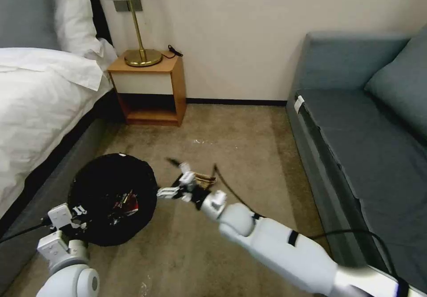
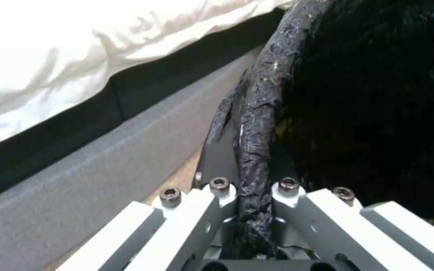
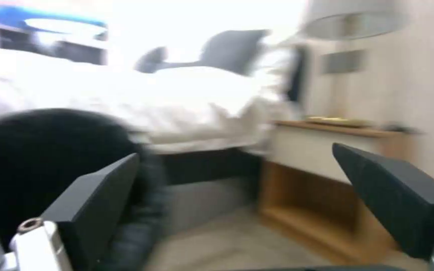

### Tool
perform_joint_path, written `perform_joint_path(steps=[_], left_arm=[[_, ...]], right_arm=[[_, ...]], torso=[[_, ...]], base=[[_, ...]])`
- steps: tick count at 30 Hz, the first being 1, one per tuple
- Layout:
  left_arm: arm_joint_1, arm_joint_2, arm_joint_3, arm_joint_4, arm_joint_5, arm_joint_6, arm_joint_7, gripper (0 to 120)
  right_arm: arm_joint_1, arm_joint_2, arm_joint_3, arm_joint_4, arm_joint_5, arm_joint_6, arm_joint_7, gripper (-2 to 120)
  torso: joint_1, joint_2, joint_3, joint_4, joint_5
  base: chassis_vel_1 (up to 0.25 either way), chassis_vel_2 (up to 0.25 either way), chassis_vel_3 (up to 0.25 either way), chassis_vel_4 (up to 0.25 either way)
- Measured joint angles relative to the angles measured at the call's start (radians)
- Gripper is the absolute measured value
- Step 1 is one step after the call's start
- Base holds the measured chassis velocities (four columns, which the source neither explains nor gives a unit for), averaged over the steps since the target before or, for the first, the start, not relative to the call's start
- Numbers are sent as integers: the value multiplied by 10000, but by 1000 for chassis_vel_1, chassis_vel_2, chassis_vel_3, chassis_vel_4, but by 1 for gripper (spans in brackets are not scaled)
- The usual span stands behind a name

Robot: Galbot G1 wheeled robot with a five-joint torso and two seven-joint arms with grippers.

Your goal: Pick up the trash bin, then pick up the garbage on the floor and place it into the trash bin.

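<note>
The round black trash bin [image 1: 111, 190] with its black bag liner hangs tilted beside the bed, its mouth facing me. My left gripper [image 1: 73, 214] is shut on its near rim; in the left wrist view the fingers [image 2: 219, 188] clamp the bag-wrapped rim [image 2: 257, 124]. A red snack packet [image 1: 128, 204] lies inside the bin. My right gripper [image 1: 171, 176] hangs open and holds nothing just right of the bin's rim, high over the carpet. A brown-gold candy wrapper [image 1: 206, 180] lies on the floor right behind it. In the right wrist view the right gripper [image 3: 236, 152] is spread wide, with the bin [image 3: 41, 162] beside one finger.
The bed [image 1: 40, 92] runs along the left and a blue-grey sofa [image 1: 356, 145] along the right. A wooden nightstand [image 1: 149, 87] with a brass lamp [image 1: 142, 56] stands at the back wall. Open carpet [image 1: 240, 141] lies between them, with small white specks [image 1: 202, 142].
</note>
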Motion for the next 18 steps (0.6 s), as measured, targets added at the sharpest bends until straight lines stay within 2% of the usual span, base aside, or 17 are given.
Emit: perform_joint_path(steps=[2,3,7,12,15,18], left_arm=[[-9,13,1,26,-4,-21,1,3],[-9,13,1,26,-4,-21,1,3],[-43,27,-6,72,-10,-37,1,3],[-43,39,-27,76,-11,-50,0,3],[-42,43,-53,75,-23,-53,0,3],[-26,63,-62,46,-32,-53,0,3]], right_arm=[[-1023,-57,1268,212,-727,131,180,100],[-1023,-57,1268,212,-727,131,180,100],[-3041,309,3869,881,-2024,260,491,100],[-4163,430,4792,1430,-2558,70,924,100],[-5277,546,5551,1900,-3356,-453,1193,100],[-5798,536,5834,2135,-3554,-563,1225,100]], torso=[[-1,0,0,-1,-2],[-1,0,0,-1,-2],[-1,0,0,-2,-1],[-1,0,0,-2,-2],[-1,0,0,-2,-1],[-1,0,0,-1,-3]], base=[[0,0,0,0],[0,0,0,0],[0,0,0,0],[0,0,0,0],[0,0,0,0],[0,0,0,0]])
